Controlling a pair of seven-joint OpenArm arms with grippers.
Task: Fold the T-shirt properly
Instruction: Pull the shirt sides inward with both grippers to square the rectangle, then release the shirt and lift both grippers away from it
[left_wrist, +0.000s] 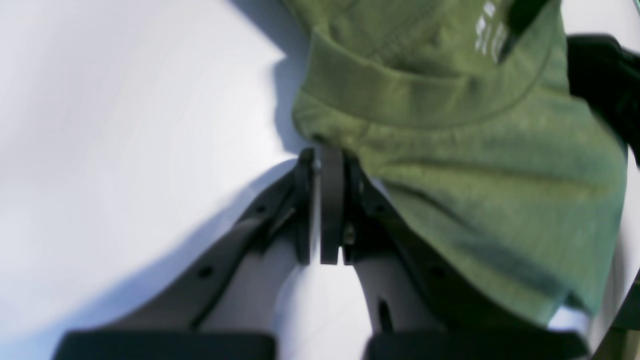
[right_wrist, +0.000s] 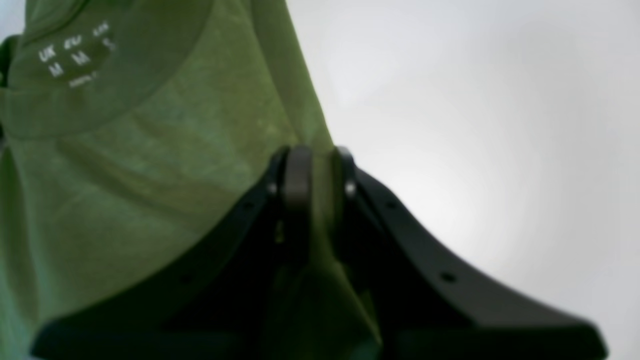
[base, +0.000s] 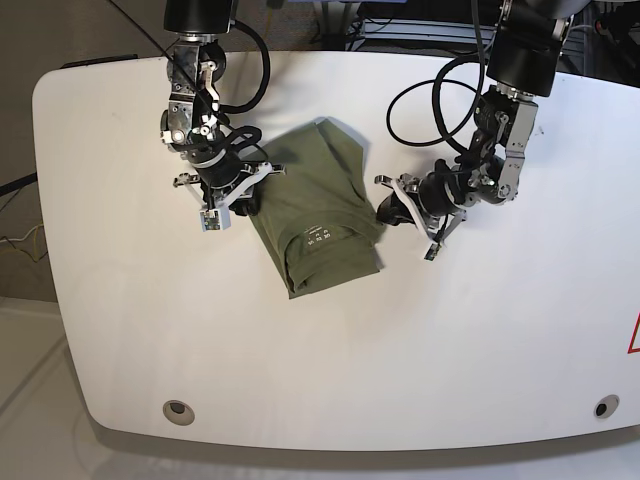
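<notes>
- The T-shirt (base: 318, 214) lies folded into a narrow olive rectangle near the middle of the white surface (base: 500, 330), skewed to the table edges, collar and white size print facing up toward the near end.
- The right gripper (right_wrist: 316, 167) sits at the shirt's edge on the base view's left; its jaws look clenched with a fold of green cloth running between them, so I judge it is grasping the shirt.
- The left gripper (left_wrist: 325, 165) sits at the opposite edge, by the collar corner. Its jaws are pressed together, and only white surface shows in the thin gap; the tips touch the hem, but whether any cloth is pinched I cannot tell.
- Risk: if one arm pulls while only the other truly holds fabric, the neat stack could drag, twist or unfold. A thin pinch on the edge may also slip out partway.
- The right wrist view alone makes the size print readable and shows cloth between the jaws. The base view alone shows the whole folded outline and both arms flanking it. The left wrist view shows the ribbed collar band up close, though blurred.
</notes>
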